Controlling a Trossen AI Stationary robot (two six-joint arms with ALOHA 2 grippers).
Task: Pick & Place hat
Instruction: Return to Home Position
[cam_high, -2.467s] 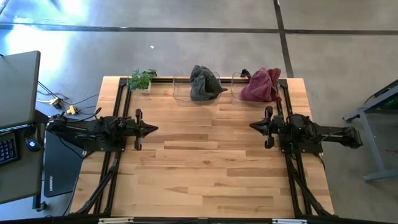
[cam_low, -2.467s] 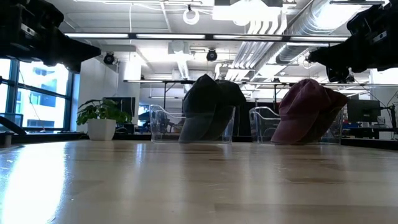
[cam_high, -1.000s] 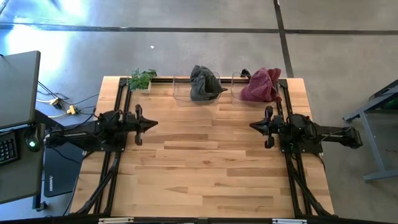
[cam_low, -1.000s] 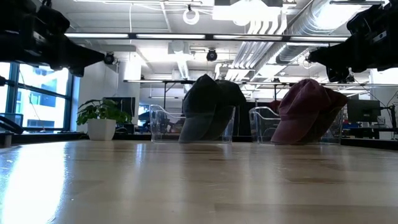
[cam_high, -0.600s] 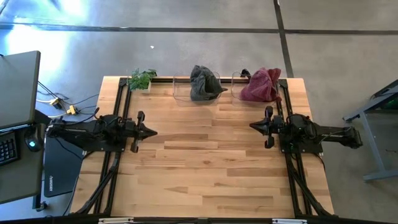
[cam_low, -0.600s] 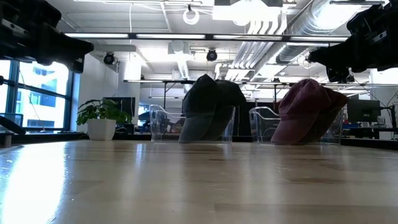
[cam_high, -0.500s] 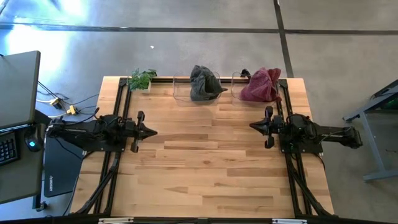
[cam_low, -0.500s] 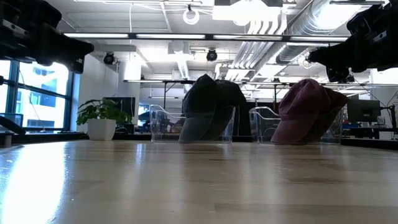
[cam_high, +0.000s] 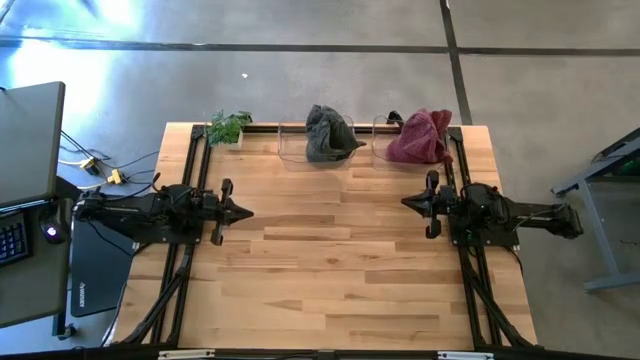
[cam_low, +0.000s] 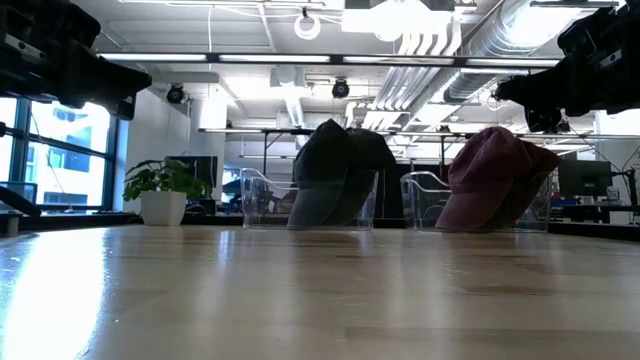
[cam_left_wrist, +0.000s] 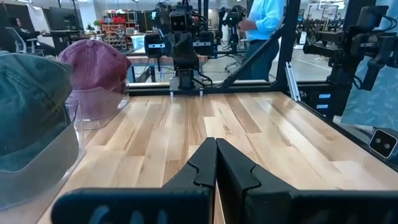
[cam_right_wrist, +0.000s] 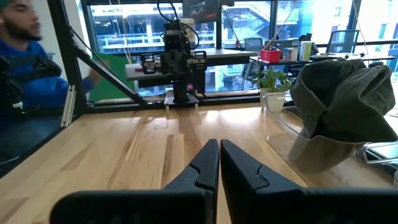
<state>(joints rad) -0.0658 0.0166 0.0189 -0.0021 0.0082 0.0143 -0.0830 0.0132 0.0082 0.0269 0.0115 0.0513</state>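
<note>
A dark grey-green hat (cam_high: 327, 133) sits in a clear plastic bin (cam_low: 258, 200) at the middle of the table's far edge, its crown sticking up above the rim (cam_low: 335, 170). A maroon hat (cam_high: 420, 137) sits the same way in a second clear bin to its right (cam_low: 490, 178). My left gripper (cam_high: 245, 211) hovers shut over the table's left part, pointing right (cam_left_wrist: 216, 142). My right gripper (cam_high: 405, 203) hovers shut over the right part, pointing left (cam_right_wrist: 219, 143). Both hats lie off to the far side of the grippers.
A small potted plant (cam_high: 228, 127) stands at the far left corner (cam_low: 165, 190). Bare wooden boards (cam_high: 320, 260) stretch between the two arms and toward the near edge. A person in a blue shirt (cam_left_wrist: 264, 18) stands beyond the table's right side; another person (cam_right_wrist: 25, 37) is beyond its left side.
My left gripper has swung a little toward the table's near edge and drawn slightly back to the left, then kept still for the last half second. It has stayed shut. The hats have not moved.
</note>
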